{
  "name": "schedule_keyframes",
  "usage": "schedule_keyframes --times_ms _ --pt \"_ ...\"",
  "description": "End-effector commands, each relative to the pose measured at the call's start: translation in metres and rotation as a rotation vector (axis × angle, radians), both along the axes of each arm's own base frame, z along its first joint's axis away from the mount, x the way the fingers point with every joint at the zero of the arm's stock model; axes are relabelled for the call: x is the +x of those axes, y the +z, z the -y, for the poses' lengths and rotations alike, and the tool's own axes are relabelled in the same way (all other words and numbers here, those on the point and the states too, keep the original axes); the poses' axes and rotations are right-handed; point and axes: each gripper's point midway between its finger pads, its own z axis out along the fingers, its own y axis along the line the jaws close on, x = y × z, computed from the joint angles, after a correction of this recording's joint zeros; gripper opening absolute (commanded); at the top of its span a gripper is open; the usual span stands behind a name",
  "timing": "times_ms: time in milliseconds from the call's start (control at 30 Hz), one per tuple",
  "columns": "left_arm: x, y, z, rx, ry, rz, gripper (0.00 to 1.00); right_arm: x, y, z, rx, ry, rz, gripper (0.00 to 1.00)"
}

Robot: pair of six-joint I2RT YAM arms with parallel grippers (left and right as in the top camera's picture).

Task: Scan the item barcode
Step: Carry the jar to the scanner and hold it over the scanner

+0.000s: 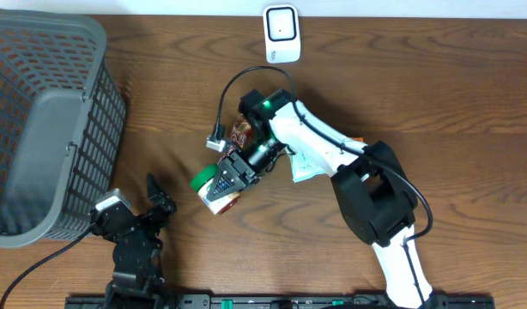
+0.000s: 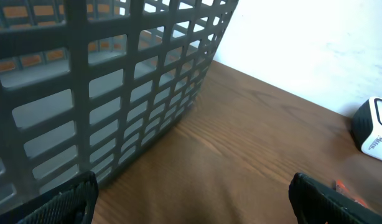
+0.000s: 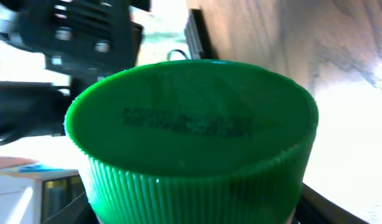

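Right claw (image 1: 224, 180) is gripping the green-capped jar (image 1: 210, 190), holding it over the bench (image 1: 452, 77), well apart from the scanner (image 1: 281, 33). Left claw (image 1: 159, 196) is standing wide open, farther from the scanner.

Two lines of dark print cross the green lid (image 3: 191, 118) of the jar (image 1: 222, 202) in the right gripper (image 1: 217, 184). They are too blurred to read.

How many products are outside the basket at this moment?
4: a green-lidded jar held in the right gripper, a brown item just behind that gripper, and a white pouch and a small orange pack partly under the right arm. Others may be hidden beneath it.
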Motion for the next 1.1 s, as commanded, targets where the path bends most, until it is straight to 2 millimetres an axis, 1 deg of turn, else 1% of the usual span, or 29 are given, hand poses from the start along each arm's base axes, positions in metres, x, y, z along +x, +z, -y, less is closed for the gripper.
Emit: schedule_keyframes --times_ms 0,167,267,467,533,600,733,900,1000,1067 --pt "0.0 -0.012 -0.002 0.002 0.01 -0.026 0.98 0.012 0.022 0.001 0.138 -0.032 -0.013 0.57" --pt "0.0 -0.012 -0.002 0.002 0.01 -0.026 0.98 0.024 0.025 0.017 0.172 -0.057 0.02 0.56" --pt "0.0 -0.012 -0.002 0.002 0.01 -0.026 0.98 0.033 0.027 0.032 0.187 -0.081 0.036 0.56" --pt "0.0 -0.012 -0.002 0.002 0.01 -0.026 0.98 0.044 0.025 0.072 0.168 -0.086 0.099 0.55" --pt "0.0 -0.012 -0.002 0.002 0.01 -0.026 0.98 0.046 0.025 0.083 0.165 -0.085 0.112 0.54" --pt "0.0 -0.012 -0.002 0.002 0.01 -0.026 0.98 0.052 0.021 0.092 0.143 -0.098 0.117 0.53" --pt "0.0 -0.012 -0.002 0.002 0.01 -0.026 0.98 0.062 0.017 0.106 0.119 -0.121 0.128 0.53" --pt "0.0 -0.012 -0.002 0.002 0.01 -0.026 0.98 0.072 0.017 0.117 0.118 -0.159 0.132 0.53" --pt "0.0 -0.012 -0.002 0.002 0.01 -0.026 0.98 0.078 0.013 0.126 0.101 -0.167 0.148 0.5" --pt "0.0 -0.012 -0.002 0.002 0.011 -0.026 0.98 0.081 0.011 0.131 0.094 -0.172 0.161 0.51"
